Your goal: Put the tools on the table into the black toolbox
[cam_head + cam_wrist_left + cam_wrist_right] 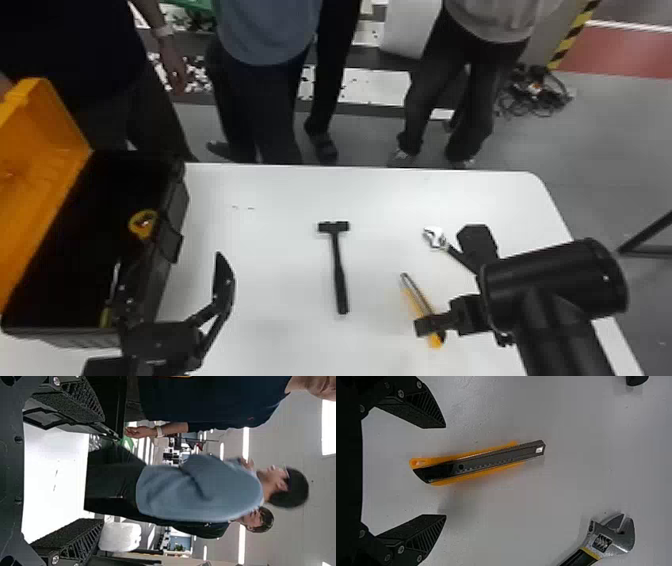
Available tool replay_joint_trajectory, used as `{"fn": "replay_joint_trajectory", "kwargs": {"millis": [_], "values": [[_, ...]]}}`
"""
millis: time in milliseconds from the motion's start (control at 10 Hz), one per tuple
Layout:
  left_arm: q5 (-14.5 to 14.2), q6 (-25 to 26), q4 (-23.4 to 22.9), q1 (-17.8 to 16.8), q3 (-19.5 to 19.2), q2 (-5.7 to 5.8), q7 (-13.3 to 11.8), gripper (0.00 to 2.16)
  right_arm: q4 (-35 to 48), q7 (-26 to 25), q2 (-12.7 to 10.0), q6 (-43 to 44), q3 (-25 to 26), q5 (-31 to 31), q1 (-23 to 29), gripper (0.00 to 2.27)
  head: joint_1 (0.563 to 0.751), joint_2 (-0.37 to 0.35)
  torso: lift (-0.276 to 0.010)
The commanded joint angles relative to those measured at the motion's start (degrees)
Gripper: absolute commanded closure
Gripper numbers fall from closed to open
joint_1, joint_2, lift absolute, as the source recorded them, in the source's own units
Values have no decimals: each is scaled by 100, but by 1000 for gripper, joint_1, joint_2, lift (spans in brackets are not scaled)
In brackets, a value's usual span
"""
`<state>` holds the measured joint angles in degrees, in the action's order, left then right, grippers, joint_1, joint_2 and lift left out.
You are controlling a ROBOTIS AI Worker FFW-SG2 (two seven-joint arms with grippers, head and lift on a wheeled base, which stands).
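Right gripper (pixel 445 471) and left gripper (pixel 104 470) wide, I've tape measure (pixel 142 227) inside toolbox (pixel 75 337); hammer (pixel 338 262), knife (pixel 488 463), wrench (pixel 617 540) remain right of it.

"Inspection item one: lettering, labels and numbers. State the reading from where you stand."

"Reading: none legible from my position."

"Item two: brand names and signs. State the reading."

"Same result. I can make out no wording. Log both items as unreadable."
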<state>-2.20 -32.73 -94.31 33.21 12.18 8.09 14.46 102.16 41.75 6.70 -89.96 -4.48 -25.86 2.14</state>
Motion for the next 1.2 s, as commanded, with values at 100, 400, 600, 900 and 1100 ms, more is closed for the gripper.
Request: {"fn": "replay_joint_trajectory", "kwargs": {"millis": [100,400,600,900,1100], "values": [[0,0,18,-17,4,0,-5,97,-30,-44,-20,-12,-71,-33,-20,451,695,-85,-39],[0,0,27,-17,4,9,-13,97,-39,-70,-20,-12,-115,-42,-29,1197,695,-80,-39],[0,0,27,-17,4,9,-5,97,-56,-53,-20,-12,-115,-86,-29,1659,695,-79,-39],[0,0,27,-17,4,9,-5,97,-3,0,-20,-12,-124,-147,41,2189,695,-83,-39],[0,0,-17,-26,4,18,-13,97,287,-18,-29,-12,-88,-130,138,2246,695,-84,-39]]}}
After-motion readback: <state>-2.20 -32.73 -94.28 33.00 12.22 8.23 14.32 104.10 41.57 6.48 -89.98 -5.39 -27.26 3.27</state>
